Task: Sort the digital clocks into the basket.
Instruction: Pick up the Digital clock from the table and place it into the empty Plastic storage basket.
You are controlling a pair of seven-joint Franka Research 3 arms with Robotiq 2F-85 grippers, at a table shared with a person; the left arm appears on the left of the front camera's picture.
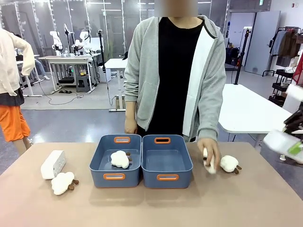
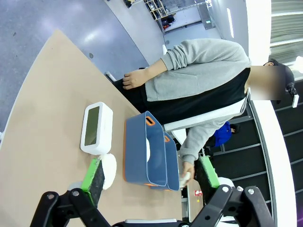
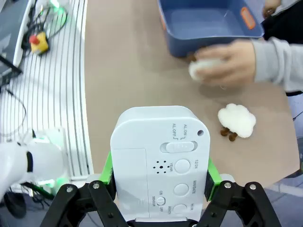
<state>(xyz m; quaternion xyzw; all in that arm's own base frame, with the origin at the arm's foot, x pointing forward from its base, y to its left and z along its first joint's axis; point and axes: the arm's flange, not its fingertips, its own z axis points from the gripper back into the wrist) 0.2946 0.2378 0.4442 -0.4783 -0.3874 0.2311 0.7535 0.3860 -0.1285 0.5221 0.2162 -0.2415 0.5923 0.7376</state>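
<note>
- The right end effector point(image 3: 159, 177) is clenching one digital clock point(image 3: 158, 151) between its green pads, above the tabletop point(image 3: 128, 71). The clock's button-covered back is facing the wrist camera. Its long axis is running 6 to 12 o'clock along the fingers, with the rounded end pointing to 12.
- The left end effector point(image 2: 151, 172) is hanging released, jaws wide apart, gripping nothing.
- The other digital clock point(image 1: 53, 164) is standing upright, screen facing left, on the tabletop at 9 o'clock from the baskets. Its long axis is pointing toward 1 o'clock in the front view. A plush toy point(image 1: 63, 182) is sitting just beside it at 6 o'clock.
- The left basket point(image 1: 102, 161) is holding a second plush toy point(image 1: 120, 159). The right basket point(image 1: 182, 158) is sitting against it at 3 o'clock.
- The person's hand point(image 1: 209, 156) is gripping a third plush toy point(image 3: 203, 68) at 3 o'clock from the right basket.
</note>
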